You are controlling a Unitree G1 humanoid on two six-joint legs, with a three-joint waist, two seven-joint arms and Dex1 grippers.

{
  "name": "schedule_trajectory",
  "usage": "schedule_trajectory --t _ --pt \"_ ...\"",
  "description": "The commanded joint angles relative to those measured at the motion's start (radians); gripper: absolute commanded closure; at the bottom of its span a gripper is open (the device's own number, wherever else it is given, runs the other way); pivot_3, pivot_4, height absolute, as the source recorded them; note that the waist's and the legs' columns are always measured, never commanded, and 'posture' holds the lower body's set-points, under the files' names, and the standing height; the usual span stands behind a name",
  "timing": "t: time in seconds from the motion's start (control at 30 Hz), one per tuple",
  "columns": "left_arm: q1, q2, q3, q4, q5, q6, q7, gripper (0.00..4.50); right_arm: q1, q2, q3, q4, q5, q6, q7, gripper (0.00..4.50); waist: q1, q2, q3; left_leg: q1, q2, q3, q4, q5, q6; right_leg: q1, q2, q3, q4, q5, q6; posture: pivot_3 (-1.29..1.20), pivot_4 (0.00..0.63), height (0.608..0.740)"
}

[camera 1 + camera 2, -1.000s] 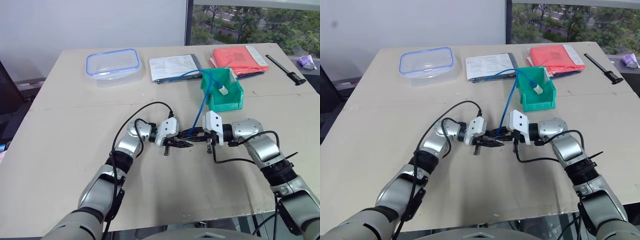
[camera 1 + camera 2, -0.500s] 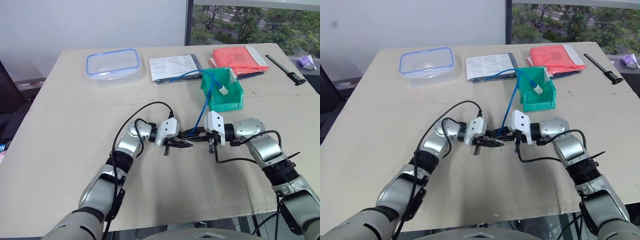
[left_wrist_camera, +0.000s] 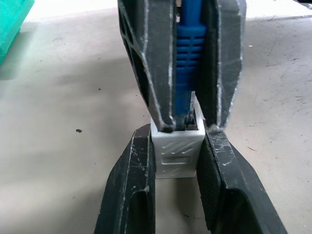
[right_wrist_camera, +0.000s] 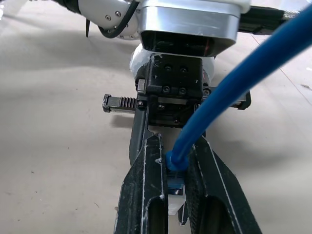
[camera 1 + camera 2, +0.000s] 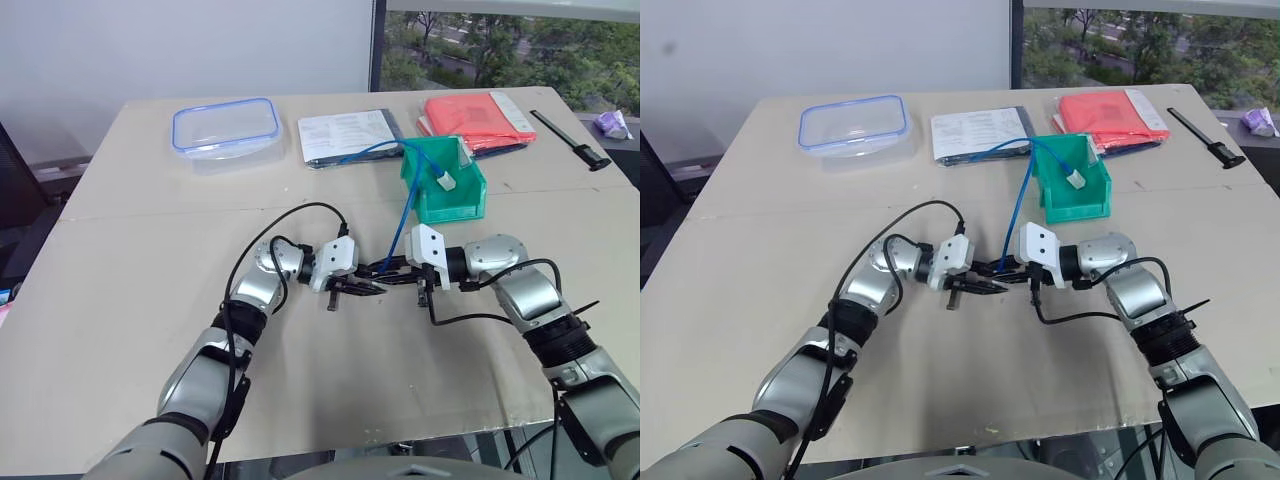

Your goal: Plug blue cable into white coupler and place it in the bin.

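Both arms reach inward, tips meeting nose to nose just above the worktop [image 5: 150, 300], in front of the bin [image 5: 444, 185]. The left end effector [image 3: 178, 161] clamps the white coupler [image 3: 176, 151]. The right end effector [image 4: 176, 168] pinches the blue cable [image 4: 234, 83] plug at the coupler's socket.

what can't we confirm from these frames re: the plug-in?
- Plug depth: left wrist view, the blue cable plug tip meets the white coupler, but the right gripper fingers hide the socket.
- Coupler: head views, too small between the grippers.
- Bin contents: near wall hides its floor.
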Motion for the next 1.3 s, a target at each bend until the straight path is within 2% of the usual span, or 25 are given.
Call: schedule_trajectory --t 0.03,0.13,0.2,0.27,0.37,0.43,0.53,0.6,0.8,0.93,1.07,1.13,1.23,1.3 --pt "0.020 -0.004 -0.024 0.011 0.027 0.019 -0.022 3.95 0.045 0.036 0.056 0.102 -0.076 -0.006 -0.040 4.50 -0.002 -0.001 -0.002 0.001 0.000 0.000 0.000 0.000 0.000 0.000 0.000 0.000 0.000 0.000 0.000 0.00 0.150 0.740" --pt "0.022 -0.006 -0.021 0.008 0.027 0.025 -0.020 3.95 0.080 0.042 0.112 0.227 -0.158 -0.070 -0.043 4.50 -0.010 -0.004 -0.012 0.003 0.001 0.000 0.000 0.000 0.000 0.002 0.001 0.000 0.001 0.000 0.000 0.00 0.150 0.740" --pt "0.028 -0.005 -0.019 -0.001 0.028 0.030 -0.020 3.95 0.093 0.056 0.106 0.242 -0.150 -0.075 -0.044 4.50 -0.018 -0.004 -0.017 0.007 0.002 0.000 0.000 0.000 0.000 0.005 0.002 0.000 0.001 0.000 0.000 0.00 0.150 0.740" --pt "0.035 -0.002 -0.016 -0.011 0.030 0.036 -0.022 3.95 0.088 0.078 0.067 0.200 -0.095 -0.058 -0.046 4.50 -0.024 -0.004 -0.018 0.013 0.004 -0.002 -0.001 0.000 0.000 0.009 0.002 0.001 0.001 -0.003 0.003 0.00 0.150 0.740" --pt "0.043 0.003 -0.009 -0.022 0.031 0.060 -0.018 3.95 0.046 0.108 -0.022 0.095 0.024 0.016 -0.046 4.50 -0.026 -0.004 -0.018 0.016 0.008 -0.003 -0.001 0.000 0.000 0.011 0.002 0.001 0.001 -0.005 0.000 0.00 0.150 0.740" --pt "0.048 0.008 -0.010 -0.029 0.036 0.078 -0.012 2.92 0.014 0.101 -0.052 0.048 0.055 0.051 -0.038 4.50 -0.026 -0.003 -0.017 0.014 0.008 -0.003 -0.001 0.000 0.000 0.009 0.002 0.002 0.001 -0.002 -0.003 0.00 0.150 0.740" --pt "0.063 0.011 -0.003 -0.047 0.050 0.075 0.026 1.61 -0.023 0.088 -0.077 -0.003 0.079 0.104 -0.034 4.50 -0.023 -0.002 -0.016 0.007 0.007 -0.002 -0.001 0.000 0.000 0.003 0.002 0.004 0.001 0.000 -0.001 0.00 0.150 0.740" --pt "0.077 0.014 0.014 -0.100 0.042 0.112 0.062 0.89 -0.050 0.080 -0.107 -0.041 0.119 0.165 -0.035 4.50 -0.021 0.000 -0.015 0.002 0.005 -0.002 -0.001 0.000 0.000 -0.001 0.002 0.004 0.001 0.000 -0.001 0.00 0.150 0.740" --pt "0.115 0.071 0.107 -0.449 -0.065 0.424 0.165 0.89 -0.179 -0.016 -0.244 -0.094 0.302 0.465 -0.015 4.50 -0.021 0.001 -0.008 -0.001 0.006 -0.004 -0.001 0.000 0.000 -0.002 0.001 0.002 0.000 0.000 -0.001 0.00 0.150 0.740" --pt "0.124 0.070 0.161 -0.673 -0.112 0.634 0.305 0.89 -0.332 -0.089 -0.308 0.144 0.278 0.467 -0.002 4.50 -0.022 0.003 -0.003 -0.001 0.005 -0.004 -0.001 0.000 0.000 -0.002 0.001 0.002 0.000 0.000 -0.001 0.00 0.150 0.740" --pt "0.108 0.013 0.180 -0.862 -0.139 0.859 0.489 0.89 -0.502 -0.148 -0.250 0.545 0.120 0.314 0.042 4.50 -0.017 0.002 -0.003 -0.001 0.001 -0.004 -0.001 0.000 0.000 -0.002 0.001 0.003 -0.001 0.000 -0.001 0.00 0.150 0.740" --pt "0.088 -0.023 0.181 -0.946 -0.148 0.969 0.580 0.89 -0.614 -0.126 -0.216 0.785 0.020 0.248 -0.017 4.50 -0.021 0.002 -0.002 -0.001 0.001 -0.002 -0.003 0.000 0.000 -0.002 0.001 0.004 -0.002 0.000 0.000 0.00 0.150 0.740" --pt "0.064 -0.047 0.179 -0.989 -0.135 1.054 0.673 0.89 -0.720 -0.085 -0.204 1.005 -0.074 0.145 -0.127 4.50 -0.030 0.002 0.002 -0.001 0.000 0.001 -0.006 0.002 -0.004 -0.006 0.001 0.009 -0.001 0.000 0.000 0.00 0.150 0.740" --pt "0.051 -0.056 0.178 -0.995 -0.121 1.082 0.725 0.87 -0.769 -0.063 -0.236 1.085 -0.091 0.086 -0.197 3.69 -0.030 0.002 0.002 -0.001 0.001 0.001 -0.007 0.003 -0.005 -0.007 0.001 0.010 -0.001 0.000 0.000 0.00 0.150 0.740"
